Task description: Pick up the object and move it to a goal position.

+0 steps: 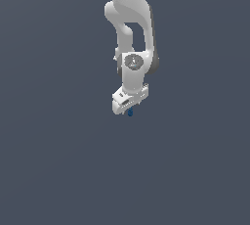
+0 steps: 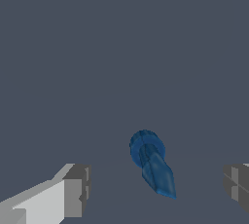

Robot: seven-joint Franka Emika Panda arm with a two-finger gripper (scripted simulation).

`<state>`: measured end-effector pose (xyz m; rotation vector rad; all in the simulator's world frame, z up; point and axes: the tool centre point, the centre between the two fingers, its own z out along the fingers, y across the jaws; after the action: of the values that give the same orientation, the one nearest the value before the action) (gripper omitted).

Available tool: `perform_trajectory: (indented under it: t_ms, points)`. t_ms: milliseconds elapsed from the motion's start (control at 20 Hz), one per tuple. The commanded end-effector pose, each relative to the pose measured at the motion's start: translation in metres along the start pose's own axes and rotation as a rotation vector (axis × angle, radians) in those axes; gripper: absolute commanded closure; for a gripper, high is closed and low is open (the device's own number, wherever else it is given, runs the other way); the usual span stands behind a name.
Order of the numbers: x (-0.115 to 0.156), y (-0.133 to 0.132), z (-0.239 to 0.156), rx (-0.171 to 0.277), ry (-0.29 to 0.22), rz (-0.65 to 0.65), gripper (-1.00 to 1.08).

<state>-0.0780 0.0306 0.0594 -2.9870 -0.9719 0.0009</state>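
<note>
In the exterior view, the white arm [image 1: 131, 28] comes down from the top edge, in the middle of the picture. Its gripper [image 1: 129, 105] points downward and is a little tilted. Just under the gripper a very small dark-blue object [image 1: 130, 113] shows. It seems to touch the lower edge of the gripper, or to be just below it; from here I cannot tell which. The fingers are too small in this view to be told apart. All around is one plain grey-blue ground [image 1: 58, 160].

In the wrist view, the gripper [image 2: 158, 189] is wide open. One finger [image 2: 73, 191] is white with a grey pad, and the other finger [image 2: 237, 186] shows only its grey pad at the edge of the picture. The object [image 2: 151, 164] is between the two fingers, about midway, and it touches neither. It is blue, with a round dark end and a lighter tapered body that ends in a point. It is not gripped. The same grey-blue ground [image 2: 121, 47] fills the rest.
</note>
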Motion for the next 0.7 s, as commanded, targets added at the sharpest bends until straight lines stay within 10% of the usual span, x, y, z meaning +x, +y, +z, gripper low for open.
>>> perform_trajectory:
  t_ms: [0, 250, 300, 650]
  points:
    - [0.0, -0.0001, 0.01, 0.0, 0.0, -0.001, -0.92]
    - [0.0003, 0.0003, 0.0172, -0.001, 0.0, -0.002, -0.92]
    - [0.0003, 0.0003, 0.0172, -0.001, 0.0, -0.002, 1.08]
    - [0.0003, 0.0003, 0.0172, -0.001, 0.0, -0.002, 1.08]
